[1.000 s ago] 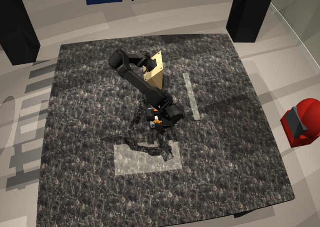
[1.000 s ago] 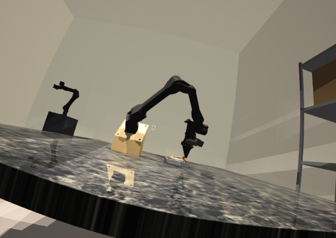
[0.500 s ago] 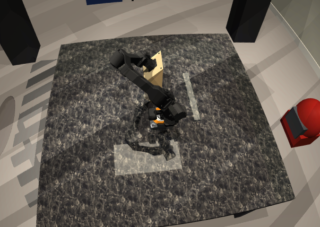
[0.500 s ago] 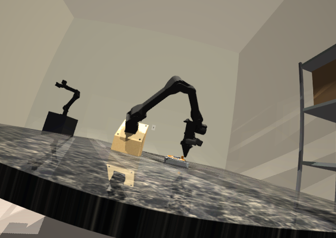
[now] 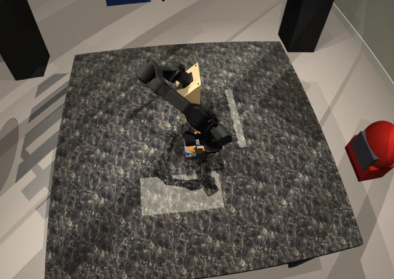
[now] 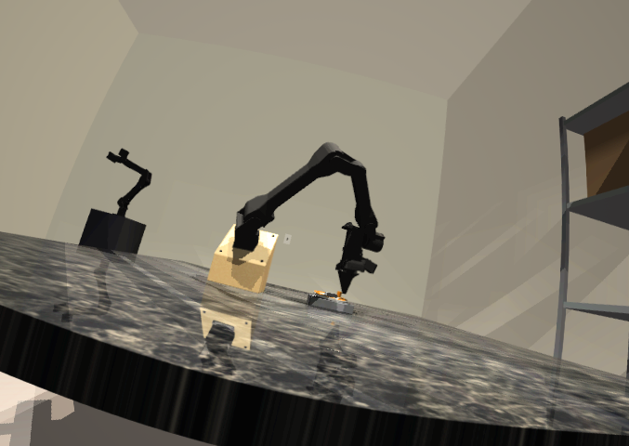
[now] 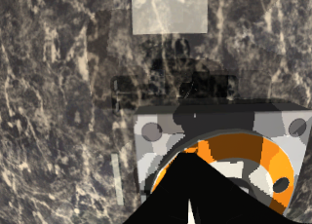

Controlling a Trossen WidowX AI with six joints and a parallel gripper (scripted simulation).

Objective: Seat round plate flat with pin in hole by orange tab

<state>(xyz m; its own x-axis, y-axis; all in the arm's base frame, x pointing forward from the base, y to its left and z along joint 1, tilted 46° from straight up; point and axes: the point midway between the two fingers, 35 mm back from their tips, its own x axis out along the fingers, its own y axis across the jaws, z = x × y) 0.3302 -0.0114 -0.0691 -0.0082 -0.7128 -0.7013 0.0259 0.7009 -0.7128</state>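
The round plate (image 5: 192, 149) (image 6: 319, 293) (image 7: 234, 145), with an orange rim and pale and dark areas inside, lies on the grey base (image 6: 332, 304) (image 7: 146, 119). A dark round hole (image 7: 281, 185) shows in its rim at the right of the wrist view. A small orange piece, seemingly the tab (image 6: 339, 295), stands up beside the fingertips. My gripper (image 6: 344, 292) (image 7: 186, 160) is shut and empty, pointing down with its tips at the plate's rim; contact cannot be told. The fingers hide the near middle of the plate. The pin and the post cannot be made out, nor whether the plate lies flat.
The arm's tan mounting block (image 5: 194, 95) (image 6: 236, 272) stands behind the base on the dark marbled table (image 5: 105, 230). A red rounded object (image 5: 383, 145) is beyond the table's right edge. A shelf rack (image 6: 562, 252) and another small arm (image 6: 138, 184) stand in the background.
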